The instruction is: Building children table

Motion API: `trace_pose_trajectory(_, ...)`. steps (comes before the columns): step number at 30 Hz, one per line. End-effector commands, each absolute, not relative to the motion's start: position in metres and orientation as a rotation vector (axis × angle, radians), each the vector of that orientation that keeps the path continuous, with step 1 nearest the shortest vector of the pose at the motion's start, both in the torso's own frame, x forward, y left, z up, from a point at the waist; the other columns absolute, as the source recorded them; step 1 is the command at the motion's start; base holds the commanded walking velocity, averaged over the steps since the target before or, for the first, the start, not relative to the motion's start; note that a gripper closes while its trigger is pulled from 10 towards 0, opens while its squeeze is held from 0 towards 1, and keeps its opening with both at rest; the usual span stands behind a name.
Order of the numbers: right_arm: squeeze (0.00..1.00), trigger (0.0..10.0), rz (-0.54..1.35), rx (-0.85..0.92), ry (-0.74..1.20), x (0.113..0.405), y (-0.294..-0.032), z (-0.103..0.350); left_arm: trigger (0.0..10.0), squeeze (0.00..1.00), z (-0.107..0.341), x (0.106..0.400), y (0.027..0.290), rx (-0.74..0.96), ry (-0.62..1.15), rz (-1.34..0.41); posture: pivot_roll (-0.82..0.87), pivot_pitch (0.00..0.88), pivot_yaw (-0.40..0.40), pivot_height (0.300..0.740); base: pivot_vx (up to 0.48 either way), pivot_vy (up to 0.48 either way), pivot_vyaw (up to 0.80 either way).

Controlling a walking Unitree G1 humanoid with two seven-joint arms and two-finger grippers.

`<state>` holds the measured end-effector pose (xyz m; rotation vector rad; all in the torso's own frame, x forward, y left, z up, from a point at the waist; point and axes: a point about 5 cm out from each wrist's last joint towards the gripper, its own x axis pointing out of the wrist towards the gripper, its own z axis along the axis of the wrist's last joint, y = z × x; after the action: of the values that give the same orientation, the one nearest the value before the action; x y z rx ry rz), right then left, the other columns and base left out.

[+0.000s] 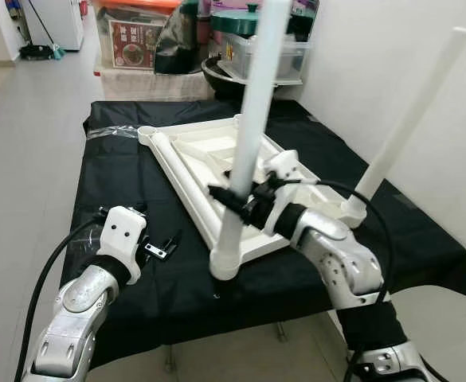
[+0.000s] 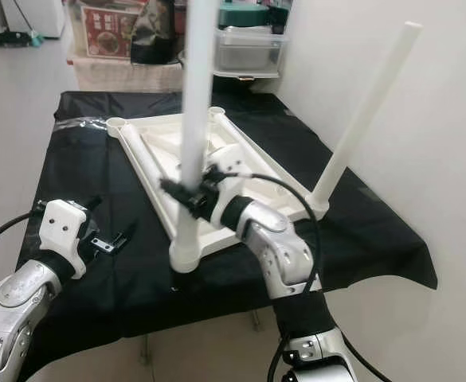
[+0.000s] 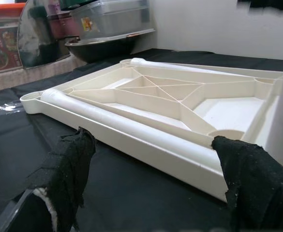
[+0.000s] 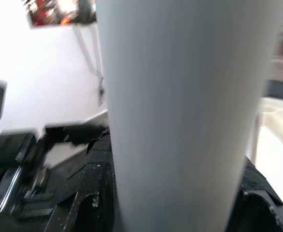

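Observation:
A cream plastic tabletop (image 1: pixel 217 159) lies upside down on the black-covered table (image 1: pixel 121 183). One white leg (image 1: pixel 252 119) stands upright in the near corner socket (image 1: pixel 225 267), and my right gripper (image 1: pixel 231 196) is shut on it partway up. In the right wrist view the leg (image 4: pixel 180 111) runs between the black fingers (image 4: pixel 95 193). A second white leg (image 1: pixel 408 119) stands in the right corner socket, leaning toward the wall. My left gripper (image 1: pixel 162 248) is open, low over the cloth to the left of the tabletop, its pads (image 3: pixel 66 166) pointing at the tabletop's long edge (image 3: pixel 146 140).
A white wall (image 1: pixel 392 72) runs close along the table's right side. Beyond the far edge stand stacked boxes, a dark pan (image 1: pixel 221 76) and lidded plastic tubs (image 1: pixel 256 48). An empty socket (image 1: pixel 146 132) shows at the tabletop's far left corner. Tiled floor (image 1: pixel 25 143) lies to the left.

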<state>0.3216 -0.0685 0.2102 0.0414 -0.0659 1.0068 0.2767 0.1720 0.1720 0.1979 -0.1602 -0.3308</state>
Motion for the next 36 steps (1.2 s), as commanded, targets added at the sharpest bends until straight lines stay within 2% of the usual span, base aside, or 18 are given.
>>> trace_pose_trajectory(1,0.0,7.1,1.067,0.011,-0.018,0.321,-0.056,0.194,10.0,0.0,0.171,0.276,0.168,0.199,-0.163,-0.339,0.13,0.0,-0.164,0.74,0.0,0.0,0.0)
trace_pose_trajectory(2,0.0,7.1,1.067,0.011,-0.018,0.321,-0.056,0.194,10.0,0.0,0.171,0.276,0.168,0.199,-0.163,-0.339,0.13,0.0,-0.164,0.74,0.0,0.0,0.0)
trace_pose_trajectory(3,0.0,4.2,1.059,-0.011,-0.013,0.324,-0.051,0.19,10.0,0.0,0.171,0.275,0.169,0.2,-0.163,-0.336,0.14,0.0,-0.168,0.74,0.0,0.0,0.0)
trace_pose_trajectory(4,0.0,4.2,1.059,-0.011,-0.013,0.324,-0.051,0.19,10.0,0.0,0.171,0.275,0.169,0.2,-0.163,-0.336,0.14,0.0,-0.168,0.74,0.0,0.0,0.0)
trace_pose_trajectory(5,0.0,0.0,1.009,-0.035,0.008,0.33,-0.047,0.186,10.0,0.0,0.171,0.275,0.17,0.203,-0.162,-0.332,0.14,0.0,-0.169,0.74,0.0,0.0,0.0)
trace_pose_trajectory(9,0.0,0.0,0.898,-0.044,0.051,0.342,-0.049,0.181,10.0,0.0,0.171,0.274,0.172,0.206,-0.16,-0.327,0.14,0.0,-0.17,0.74,0.0,0.0,0.0)
trace_pose_trajectory(11,0.0,0.0,0.597,-0.053,0.141,0.361,-0.068,0.171,10.0,0.0,0.171,0.274,0.173,0.208,-0.158,-0.324,0.14,0.0,-0.168,0.74,0.0,0.0,0.0)
trace_pose_trajectory(12,0.0,0.0,0.597,-0.053,0.141,0.361,-0.068,0.171,10.0,0.0,0.171,0.274,0.173,0.208,-0.158,-0.324,0.14,0.0,-0.168,0.74,0.0,0.0,0.0)
trace_pose_trajectory(15,0.0,0.0,0.047,-0.013,0.275,0.368,-0.123,0.14,10.0,0.0,0.17,0.275,0.171,0.205,-0.158,-0.33,0.12,0.0,-0.162,0.74,0.0,0.0,0.0)
trace_pose_trajectory(19,0.0,0.0,-0.029,0.022,0.342,0.354,-0.132,0.121,10.0,0.0,0.17,0.276,0.169,0.203,-0.16,-0.337,0.11,0.0,-0.148,0.74,0.0,0.0,0.0)
trace_pose_trajectory(20,0.0,10.0,0.019,0.008,0.331,0.349,-0.125,0.119,10.0,0.0,0.17,0.276,0.169,0.203,-0.16,-0.341,0.11,0.0,-0.143,0.74,0.0,0.0,0.0)
trace_pose_trajectory(24,0.0,10.0,0.087,-0.018,0.279,0.344,-0.114,0.122,10.0,0.0,0.17,0.277,0.169,0.205,-0.159,-0.347,0.1,0.0,-0.137,0.74,0.0,0.0,0.0)
trace_pose_trajectory(25,0.43,10.0,0.134,-0.005,0.213,0.342,-0.108,0.13,10.0,0.0,0.17,0.278,0.168,0.207,-0.16,-0.353,0.1,0.0,-0.128,0.74,0.0,0.0,0.0)
trace_pose_trajectory(28,0.43,10.0,0.165,0.008,0.169,0.341,-0.104,0.136,10.0,0.0,0.171,0.279,0.168,0.208,-0.16,-0.356,0.1,0.0,-0.128,0.74,0.0,0.0,0.0)
trace_pose_trajectory(29,1.0,10.0,0.21,0.041,0.138,0.341,-0.099,0.142,10.0,0.0,0.171,0.28,0.167,0.209,-0.161,-0.36,0.1,0.0,-0.127,0.74,0.0,0.0,0.0)
trace_pose_trajectory(30,0.0,10.0,0.298,0.065,0.088,0.343,-0.094,0.153,10.0,0.0,0.171,0.28,0.166,0.21,-0.163,-0.362,0.1,0.0,-0.128,0.74,0.0,0.0,0.0)
trace_pose_trajectory(34,0.0,10.0,0.432,0.092,0.049,0.343,-0.088,0.164,10.0,0.0,0.171,0.28,0.167,0.212,-0.164,-0.362,0.1,0.0,-0.13,0.74,0.0,0.0,0.0)
trace_pose_trajectory(36,0.0,10.0,0.774,0.115,-0.048,0.331,-0.075,0.191,10.0,0.0,0.171,0.279,0.167,0.214,-0.164,-0.36,0.11,0.0,-0.138,0.74,0.0,0.0,0.0)
